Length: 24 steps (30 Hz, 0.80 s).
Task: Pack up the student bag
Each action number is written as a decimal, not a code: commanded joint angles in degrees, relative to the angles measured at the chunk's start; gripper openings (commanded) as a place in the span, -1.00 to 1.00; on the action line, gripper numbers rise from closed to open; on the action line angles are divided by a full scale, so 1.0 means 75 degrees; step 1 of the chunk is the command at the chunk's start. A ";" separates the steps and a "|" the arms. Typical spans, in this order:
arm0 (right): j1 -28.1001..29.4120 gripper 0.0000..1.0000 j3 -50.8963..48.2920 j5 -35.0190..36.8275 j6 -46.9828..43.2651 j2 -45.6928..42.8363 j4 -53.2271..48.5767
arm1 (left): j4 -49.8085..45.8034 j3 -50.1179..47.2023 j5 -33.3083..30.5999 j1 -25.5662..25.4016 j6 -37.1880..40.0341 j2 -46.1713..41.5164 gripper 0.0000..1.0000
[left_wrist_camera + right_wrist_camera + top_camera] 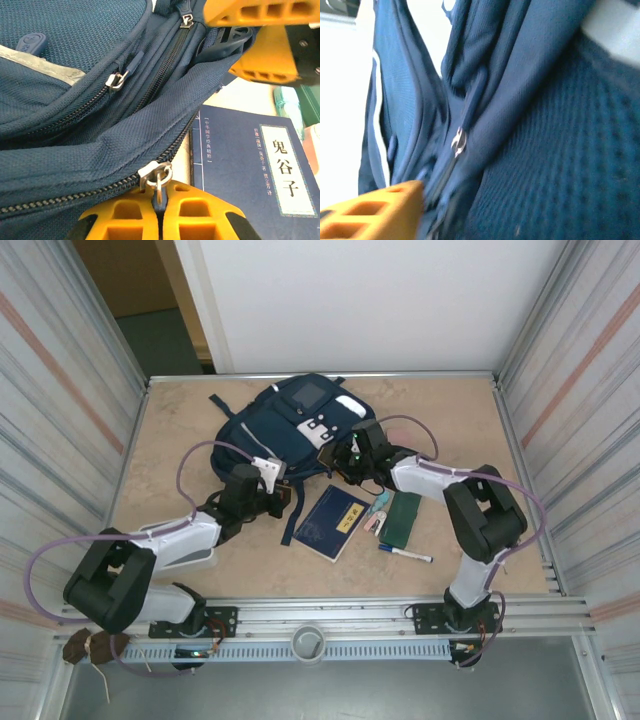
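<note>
A small metal zipper pull (pixel 159 176) sits pinched tight in my left jaws, at the near edge of the large navy blue fabric backpack (pixel 285 430), which lies toward the back of the beige counter (pixel 470 430). My right jaws stand apart against its fabric; whether they grip it I cannot tell.

The left arm (pixel 180 535) and the right arm (pixel 430 478) look alike, with smooth white shells between chunky black joint housings. A thin lilac cable (pixel 215 444) runs along the left one, and a second lilac cable (pixel 408 420) along the right. Each ends in a black base (pixel 195 620). A white block (pixel 266 471) sits at the left wrist. The left gripper (pixel 160 200) has yellow-orange plastic fingers moulded with hollow ribbed cells. The right gripper (pixel 350 462) has a matching finger (pixel 375 212).
</note>
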 commanded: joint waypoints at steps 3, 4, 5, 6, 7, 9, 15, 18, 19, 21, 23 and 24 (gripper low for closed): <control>-0.0320 -0.71 0.0229 0.0462 -0.0238 0.0004 -0.0024 | -0.0440 -0.0033 -0.0477 0.0047 0.0230 -0.0674 -1.00; -0.0407 -0.80 0.0267 0.0444 -0.0410 -0.0083 -0.0164 | -0.0561 -0.0098 -0.0599 0.0155 0.0186 -0.0790 -1.00; -0.0538 -0.88 0.0346 0.0401 -0.0675 -0.0202 -0.0398 | -0.0674 -0.0179 -0.0667 0.0321 0.0127 -0.0918 -1.00; -0.0626 -0.92 0.0425 0.0332 -0.0892 -0.0286 -0.0600 | -0.0755 -0.0248 -0.0700 0.0496 0.0054 -0.1035 -1.00; -0.0772 -0.96 0.0521 0.0262 -0.1139 -0.0367 -0.0821 | -0.0858 -0.0331 -0.0735 0.0695 -0.0020 -0.1181 -1.00; -0.1040 -1.00 0.0719 0.0049 -0.1572 -0.0432 -0.1245 | -0.1044 -0.0435 -0.0813 0.1013 -0.0073 -0.1402 -1.00; -0.1561 -1.00 0.1489 -0.0895 -0.2502 -0.0097 -0.2062 | -0.1400 -0.0369 -0.0630 0.1339 0.0051 -0.1509 -1.00; -0.1637 -1.00 0.2139 -0.1186 -0.2826 0.0313 -0.2406 | -0.1166 -0.0303 0.0096 0.1293 -0.0045 -0.1449 -1.00; -0.1664 -0.98 0.2538 -0.1213 -0.2964 0.0526 -0.2635 | -0.1064 -0.0248 0.0374 0.1221 -0.0114 -0.1443 -1.00; -0.1741 -0.82 0.3123 -0.1166 -0.3208 0.0802 -0.3072 | -0.0823 -0.0152 0.0843 0.1090 -0.0319 -0.1468 -1.00; -0.1867 -0.51 0.3520 -0.0964 -0.3480 0.0857 -0.3543 | -0.0447 -0.0049 0.1240 0.0977 -0.0668 -0.1456 -1.00; -0.1938 -0.24 0.3499 -0.0875 -0.3553 0.0731 -0.3660 | -0.0278 0.0032 0.1342 0.0908 -0.0825 -0.1428 -1.00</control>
